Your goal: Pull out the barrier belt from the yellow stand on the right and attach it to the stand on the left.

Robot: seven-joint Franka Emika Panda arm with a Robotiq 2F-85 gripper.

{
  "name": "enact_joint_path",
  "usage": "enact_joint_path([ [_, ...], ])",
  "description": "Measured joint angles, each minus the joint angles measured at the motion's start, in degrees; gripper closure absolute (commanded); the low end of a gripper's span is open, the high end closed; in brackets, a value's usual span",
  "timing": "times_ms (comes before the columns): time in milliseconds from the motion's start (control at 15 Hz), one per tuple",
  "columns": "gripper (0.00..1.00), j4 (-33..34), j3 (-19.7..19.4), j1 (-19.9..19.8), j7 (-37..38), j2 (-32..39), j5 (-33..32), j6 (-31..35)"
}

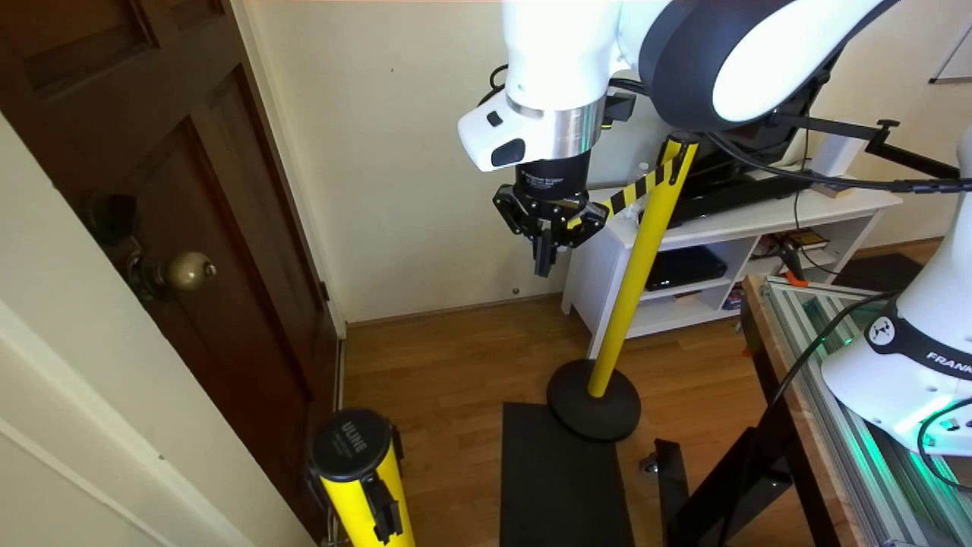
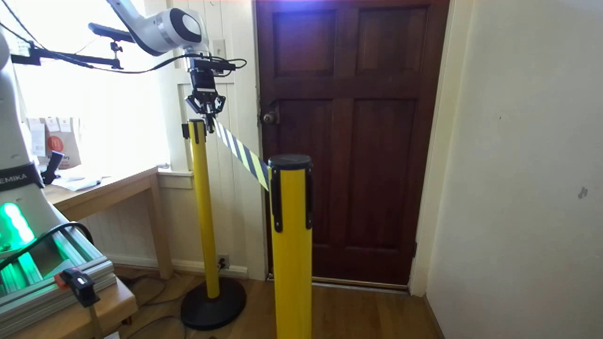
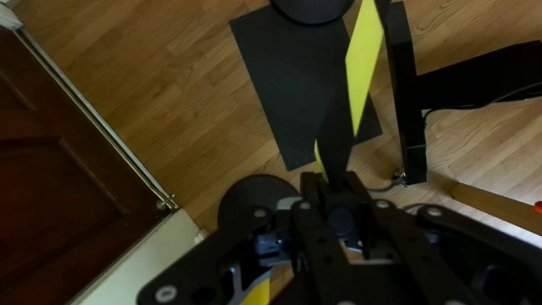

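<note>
The gripper (image 1: 544,262) is nearly closed, its fingers pinching the free end of the barrier belt (image 2: 242,151); the belt runs straight from the head of the right stand (image 1: 643,266) to the fingertips, and nothing yet joins it to the left stand (image 2: 204,207). In an exterior view the gripper hangs apart from that stand's black cap (image 1: 351,444), so the attachment is judged undone and these failures possible. Slippage: the belt is thin and presumably spring-loaded, so a weak pinch or an early release would probably let it whip back toward the right stand. Misalignment: the fingers mask the tip of the belt, whose angle cannot be told; if it meets a side clip (image 1: 383,505) turned or off-centre, it would likely glance off, and which clip is meant to receive it is not shown. Collision: an approach made too low could strike the cap and tip or shift the left stand, which nothing visible braces. Overpull: the right stand's round base (image 1: 594,416) overlaps a corner of the dark mat (image 1: 566,486), perhaps resting unevenly; a hard tug might rock or drag it, altering the line of the belt as the final reach is made.
</note>
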Motion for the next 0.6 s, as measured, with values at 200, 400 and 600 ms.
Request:
enact_joint_path([
  [200,0.95,3.03,0.58,0.23,1.35,2.34,0.35,-1.24],
  [400,0.95,9.61,1.97,1.28,4.58,7.25,0.68,-2.17],
  [600,0.95,17.70,3.31,2.53,7.90,13.08,1.14,-4.19],
])
